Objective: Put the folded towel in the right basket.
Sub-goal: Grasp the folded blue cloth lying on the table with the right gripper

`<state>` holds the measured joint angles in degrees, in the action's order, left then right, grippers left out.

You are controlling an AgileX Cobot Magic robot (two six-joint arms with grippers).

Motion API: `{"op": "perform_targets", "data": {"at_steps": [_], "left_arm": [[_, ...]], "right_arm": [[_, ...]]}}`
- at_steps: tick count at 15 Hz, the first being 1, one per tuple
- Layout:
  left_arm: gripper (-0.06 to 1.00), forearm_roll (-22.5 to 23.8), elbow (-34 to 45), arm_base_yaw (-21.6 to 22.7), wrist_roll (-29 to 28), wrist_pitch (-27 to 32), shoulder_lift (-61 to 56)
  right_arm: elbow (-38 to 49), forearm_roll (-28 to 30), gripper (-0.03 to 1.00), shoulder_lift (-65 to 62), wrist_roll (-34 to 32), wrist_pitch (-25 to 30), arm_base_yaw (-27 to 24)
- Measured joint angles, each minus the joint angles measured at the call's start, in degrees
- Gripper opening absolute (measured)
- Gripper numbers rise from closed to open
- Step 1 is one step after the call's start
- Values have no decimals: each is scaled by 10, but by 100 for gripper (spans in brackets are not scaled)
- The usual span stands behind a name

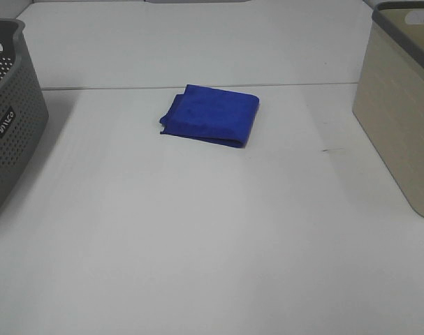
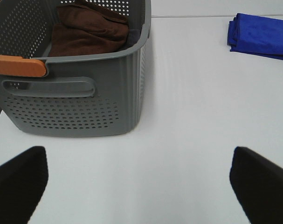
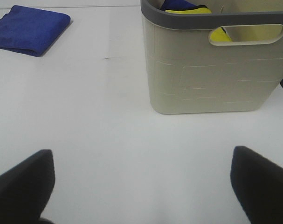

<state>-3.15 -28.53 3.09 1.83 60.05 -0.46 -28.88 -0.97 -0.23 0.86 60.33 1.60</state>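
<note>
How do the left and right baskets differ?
The left basket is dark grey with perforated walls; the right basket is beige with solid walls. The left basket holds a brown cloth; the right basket holds a yellow item. Both stand upright on the table and have cut-out handles.

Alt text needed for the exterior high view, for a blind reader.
A folded blue towel lies on a white table, between a grey perforated basket at the left edge and a beige basket at the right edge. No robot arm is in view.
</note>
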Motion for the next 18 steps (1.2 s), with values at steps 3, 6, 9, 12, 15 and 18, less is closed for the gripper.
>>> {"op": "perform_targets", "data": {"at_steps": [3,6,9,12,15,18], "left_arm": [[99,0,0,0,0,0,0],[99,0,0,0,0,0,0],[99,0,0,0,0,0,0],[99,0,0,0,0,0,0],[99,0,0,0,0,0,0],[99,0,0,0,0,0,0]], "right_arm": [[0,0,97,0,0,0,0],[0,0,97,0,0,0,0],[0,5,97,0,-9,0,0],[0,10,97,0,-16,0,0],[0,10,97,0,-17,0,0],[0,10,97,0,-17,0,0]]}}
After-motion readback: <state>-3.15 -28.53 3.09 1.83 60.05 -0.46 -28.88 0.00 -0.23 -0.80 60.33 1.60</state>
